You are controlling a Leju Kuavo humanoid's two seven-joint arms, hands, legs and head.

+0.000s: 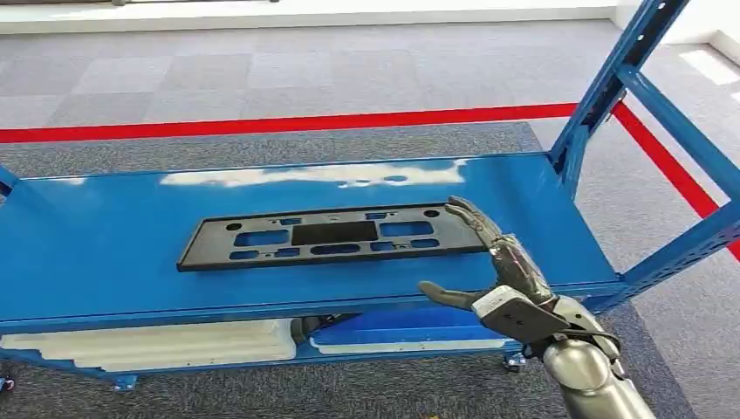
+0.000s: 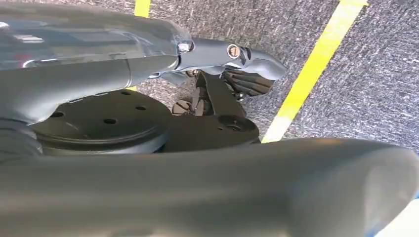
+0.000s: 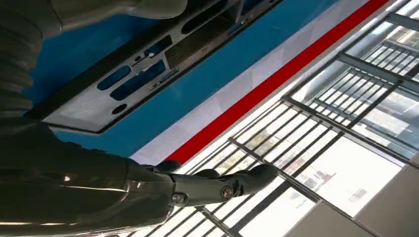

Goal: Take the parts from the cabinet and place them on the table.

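Closest to the robot, the right hand (image 1: pixel 497 271) comes up from below at the right end of the blue table (image 1: pixel 105 253). Its fingers (image 1: pixel 476 223) are stretched out and spread apart, and the thumb sticks out to the side. The fingers hold nothing. The tips reach over the right end of the black part (image 1: pixel 332 236), but I cannot tell if they touch it.

A bit farther out, the black part lies flat on top of the table, near the middle. It is a long thin plate with many holes cut in it. It looks like it is already where the task wants it, so I think this step is letting go and pulling away. To do that well, the hand should lift straight up first, so the fingers do not catch in a hole or drag the plate sideways.

Under the table top there is a lower shelf (image 1: pixel 393 336) with white trays (image 1: pixel 174 342) on it. Past the table, a red line (image 1: pixel 262 125) runs across the grey carpet (image 1: pixel 305 70).

The right wrist view gets in close to the part (image 3: pixel 133 74), so you can see the blue showing through its holes. It also shows big windows (image 3: pixel 336 128) far off, which the head view misses.

The left wrist view looks down at carpet with a yellow line (image 2: pixel 316 69). The left hand (image 2: pixel 247 74) hangs there with its dark fingers stretched out, and nothing is in them.
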